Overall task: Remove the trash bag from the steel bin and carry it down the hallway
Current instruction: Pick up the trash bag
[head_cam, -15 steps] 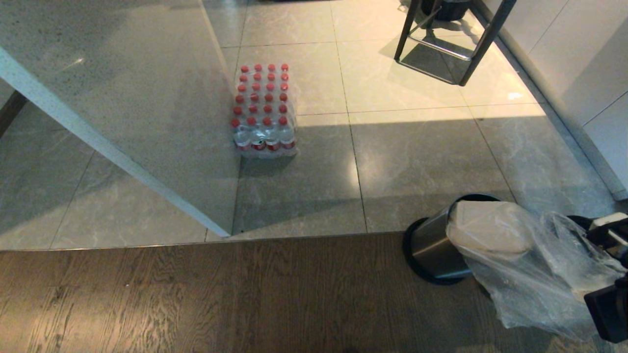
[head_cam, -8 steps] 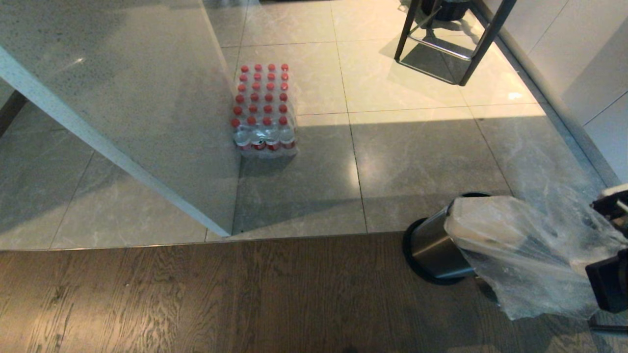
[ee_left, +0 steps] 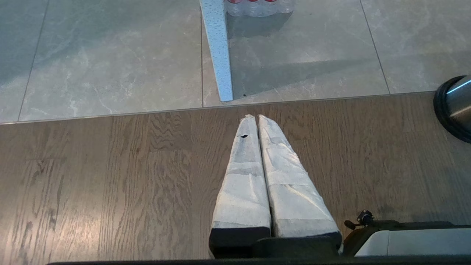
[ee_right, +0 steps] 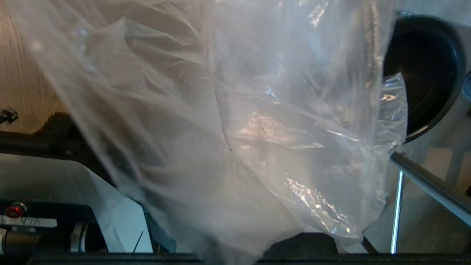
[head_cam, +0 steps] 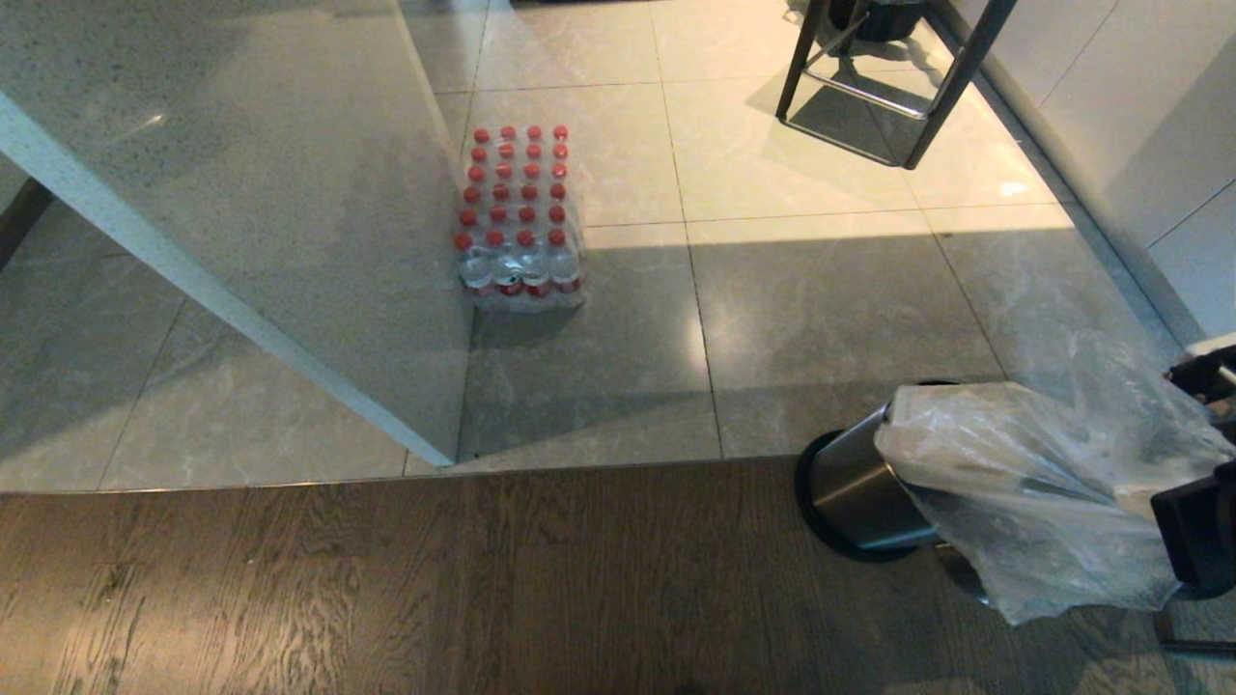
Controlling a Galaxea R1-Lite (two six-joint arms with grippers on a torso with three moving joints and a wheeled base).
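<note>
- Head view: the steel bin stands tilted on the wooden floor by the tile edge. The trash bag stretches from its mouth to the right gripper at the frame's right edge, fingers clenched on the plastic.
- Left wrist view: the left gripper hangs over the wood, fingers pressed together and empty, well apart from the bin.
- Right wrist view: the bag drapes across the lens, hiding the fingers; the bin's dark mouth shows just beside it.
</note>
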